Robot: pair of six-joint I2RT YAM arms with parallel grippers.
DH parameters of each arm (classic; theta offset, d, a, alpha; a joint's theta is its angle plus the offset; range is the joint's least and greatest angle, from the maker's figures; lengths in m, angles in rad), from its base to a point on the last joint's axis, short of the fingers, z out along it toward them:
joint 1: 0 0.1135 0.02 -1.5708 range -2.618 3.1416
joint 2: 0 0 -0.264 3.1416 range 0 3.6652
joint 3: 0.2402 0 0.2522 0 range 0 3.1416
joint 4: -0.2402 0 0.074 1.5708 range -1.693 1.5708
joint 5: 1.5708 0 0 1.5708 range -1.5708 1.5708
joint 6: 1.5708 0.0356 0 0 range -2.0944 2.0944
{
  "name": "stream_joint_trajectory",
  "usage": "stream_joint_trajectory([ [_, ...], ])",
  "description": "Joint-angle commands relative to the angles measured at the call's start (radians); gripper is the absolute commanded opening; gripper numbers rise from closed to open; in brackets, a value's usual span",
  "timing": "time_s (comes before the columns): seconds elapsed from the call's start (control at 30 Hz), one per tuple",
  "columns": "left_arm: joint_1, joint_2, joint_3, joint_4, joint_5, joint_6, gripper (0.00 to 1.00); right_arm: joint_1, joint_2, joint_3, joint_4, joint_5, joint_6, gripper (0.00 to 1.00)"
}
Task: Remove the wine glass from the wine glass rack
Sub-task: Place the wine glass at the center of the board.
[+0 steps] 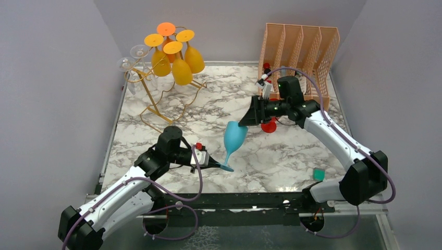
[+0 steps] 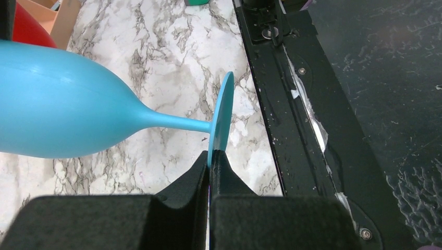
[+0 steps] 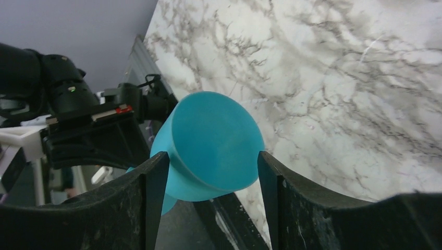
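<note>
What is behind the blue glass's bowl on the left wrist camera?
A red rounded thing and a peach organiser corner show past the blue glass. The bowl covers part of the red thing.

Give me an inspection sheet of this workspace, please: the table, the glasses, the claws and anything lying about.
Surface: white-and-grey marbled tabletop, nothing spilled seen.
Job's things: matte blue wine glass, off the rack, tilted between the arms; tall gold wire rack, back left, carrying four yellow and orange glasses and two clear glasses.
Clutter: peach lattice file organiser, back right; red rounded object, partly hidden under the right arm; small teal item near the right base.
Grippers: left gripper shut on the edge of the blue glass's foot; right gripper has its fingers either side of the bowl, grip unclear.
Cables: purple cables loop along both arms.
Surroundings: plain grey walls.
</note>
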Motion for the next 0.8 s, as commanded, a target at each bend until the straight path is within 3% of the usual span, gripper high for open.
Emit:
stream_joint_trajectory([
  [0.0,-0.004,-0.006,0.0,0.002,0.017,0.045,0.0,0.002,0.061,0.051,-0.036,-0.225,-0.026,0.64],
  [0.13,-0.004,-0.003,0.0,-0.007,0.013,0.059,0.0,0.002,0.11,0.07,-0.049,-0.349,-0.032,0.59],
  [0.43,-0.003,0.008,0.003,-0.053,-0.023,0.093,0.0,0.002,0.125,0.06,-0.05,-0.461,-0.047,0.46],
  [0.77,-0.003,0.017,0.01,-0.065,-0.038,0.108,0.0,0.002,0.123,0.052,-0.047,-0.514,-0.048,0.19],
])
